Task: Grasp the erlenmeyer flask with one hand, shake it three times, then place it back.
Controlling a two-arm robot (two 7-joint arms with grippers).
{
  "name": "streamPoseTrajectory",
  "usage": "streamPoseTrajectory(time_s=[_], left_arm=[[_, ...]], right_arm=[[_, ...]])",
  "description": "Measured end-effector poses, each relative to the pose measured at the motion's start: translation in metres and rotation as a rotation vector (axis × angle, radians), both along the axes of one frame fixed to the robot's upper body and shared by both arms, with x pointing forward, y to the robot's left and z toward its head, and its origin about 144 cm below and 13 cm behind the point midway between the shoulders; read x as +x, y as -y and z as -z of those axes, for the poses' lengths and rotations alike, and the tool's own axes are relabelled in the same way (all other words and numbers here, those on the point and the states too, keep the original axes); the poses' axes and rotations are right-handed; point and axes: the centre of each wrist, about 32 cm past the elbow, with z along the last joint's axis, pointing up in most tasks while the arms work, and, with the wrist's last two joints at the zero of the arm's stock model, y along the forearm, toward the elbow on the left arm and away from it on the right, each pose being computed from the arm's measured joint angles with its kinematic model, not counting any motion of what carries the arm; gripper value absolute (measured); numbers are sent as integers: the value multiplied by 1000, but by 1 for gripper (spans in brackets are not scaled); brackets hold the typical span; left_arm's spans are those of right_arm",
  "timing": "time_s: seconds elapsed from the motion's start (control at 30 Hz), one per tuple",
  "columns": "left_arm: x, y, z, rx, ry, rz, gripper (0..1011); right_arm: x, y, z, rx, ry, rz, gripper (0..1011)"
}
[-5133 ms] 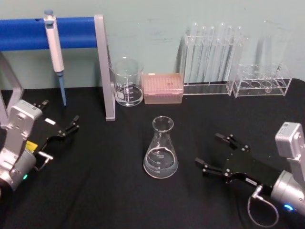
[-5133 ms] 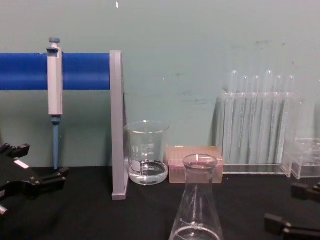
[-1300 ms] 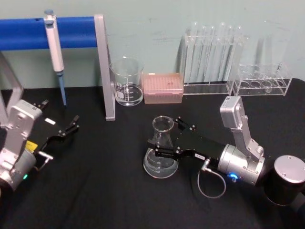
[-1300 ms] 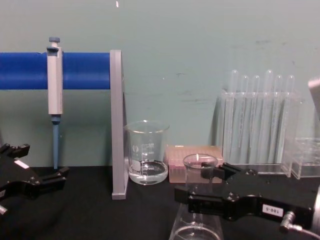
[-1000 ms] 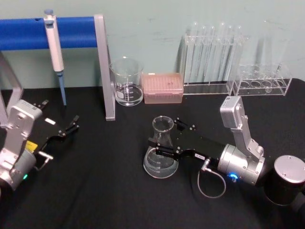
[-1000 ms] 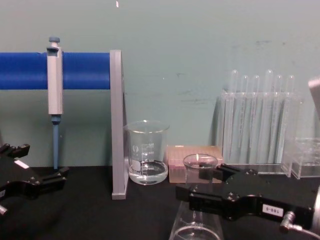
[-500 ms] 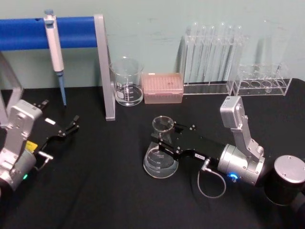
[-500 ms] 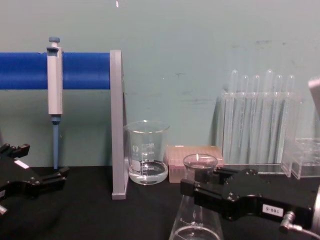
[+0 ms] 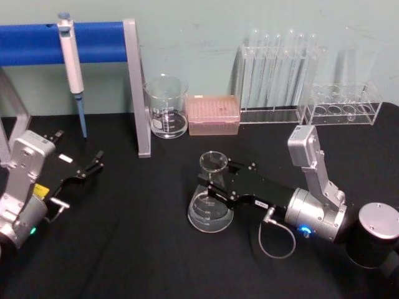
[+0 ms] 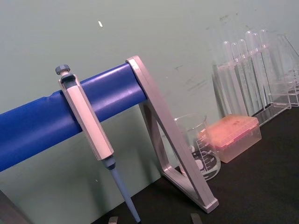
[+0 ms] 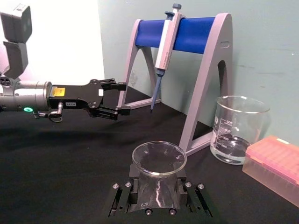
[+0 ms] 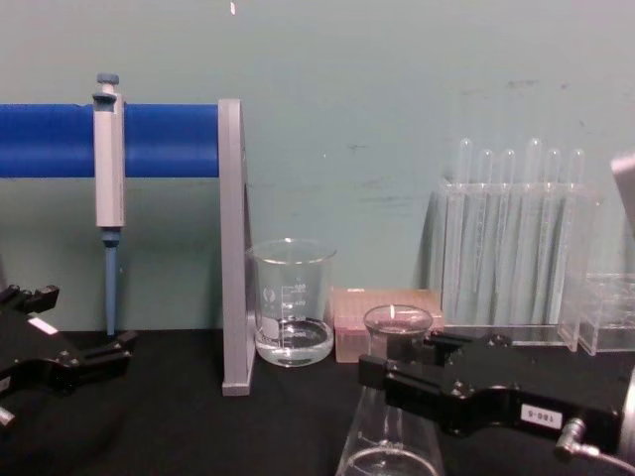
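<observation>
The clear glass conical erlenmeyer flask [image 9: 209, 213] stands upright on the black table [image 9: 124, 249], in front of the straight-walled glass beaker [image 9: 167, 107] and the pink tip box [image 9: 214, 114]. The black right end effector [image 9: 213, 182] has its 2 fingers closed against the flask's neck just under the rim. The black left end effector [image 9: 92, 164] sits well apart at the table's left side, fingers spread and holding nothing.

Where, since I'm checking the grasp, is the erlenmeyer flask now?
Head view: the erlenmeyer flask stands centre on the black table, its neck clamped by the right gripper, nearer the robot than the beaker.
</observation>
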Motion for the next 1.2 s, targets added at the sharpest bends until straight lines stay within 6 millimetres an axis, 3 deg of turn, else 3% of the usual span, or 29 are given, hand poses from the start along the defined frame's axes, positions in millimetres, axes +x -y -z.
streamPoseTrajectory(time_s=[0.27, 0.7, 1.2], left_arm=[[0, 0, 0, 0, 0, 0, 1001], [0, 0, 0, 0, 0, 0, 1001], [0, 0, 0, 0, 0, 0, 1001]], right_arm=[[-7, -2, -15, 49, 25, 73, 449], [-41, -11, -56, 93, 146, 436, 450], [-48, -12, -61, 91, 145, 483, 449]])
